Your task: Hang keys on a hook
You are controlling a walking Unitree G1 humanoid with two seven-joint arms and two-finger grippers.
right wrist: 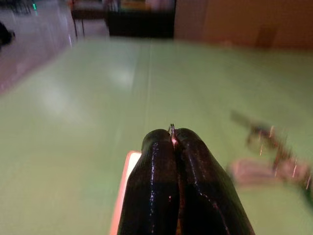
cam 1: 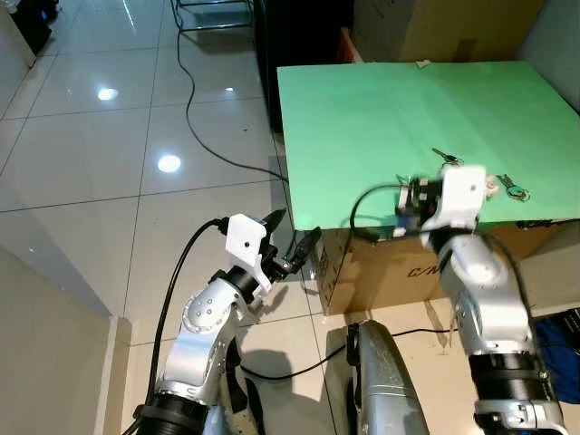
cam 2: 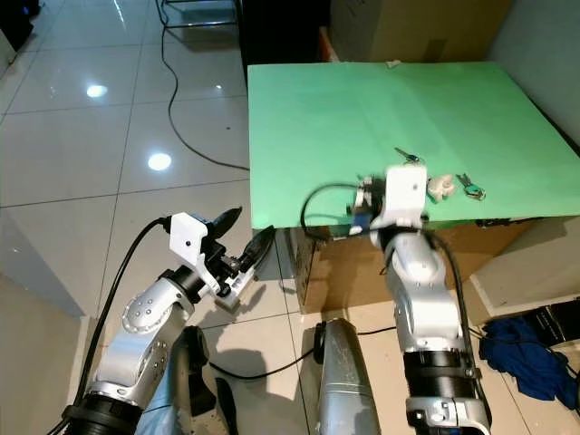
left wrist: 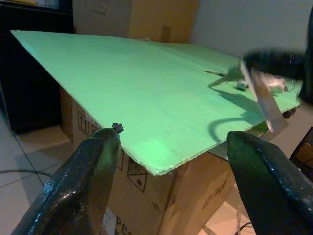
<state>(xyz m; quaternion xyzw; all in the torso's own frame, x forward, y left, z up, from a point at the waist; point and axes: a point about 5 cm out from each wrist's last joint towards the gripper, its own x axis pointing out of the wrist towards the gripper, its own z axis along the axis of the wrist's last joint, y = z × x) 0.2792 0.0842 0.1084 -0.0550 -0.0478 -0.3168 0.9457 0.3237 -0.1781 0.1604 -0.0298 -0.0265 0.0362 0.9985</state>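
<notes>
A green board (cam 1: 390,127) lies on cardboard boxes. Toward its near right side lie a dark bunch of keys (cam 1: 446,157), a second key with a green tag (cam 1: 515,190) and a small white piece (cam 1: 492,184). My right gripper (right wrist: 172,134) is over the board's near edge, behind its white wrist mount (cam 1: 460,195). Its fingers are shut, and a thin metal ring (right wrist: 171,129) pokes out between the tips. Blurred keys (right wrist: 264,136) lie ahead of it. My left gripper (cam 1: 296,227) hangs open and empty over the floor, just left of the board's near corner (left wrist: 156,171).
The cardboard box (cam 1: 381,267) under the board stands right before me. A black cable (cam 1: 195,109) snakes over the glossy tiled floor on the left. Another large carton (cam 1: 435,27) stands behind the board. A blue cloth (cam 2: 526,353) lies at the lower right.
</notes>
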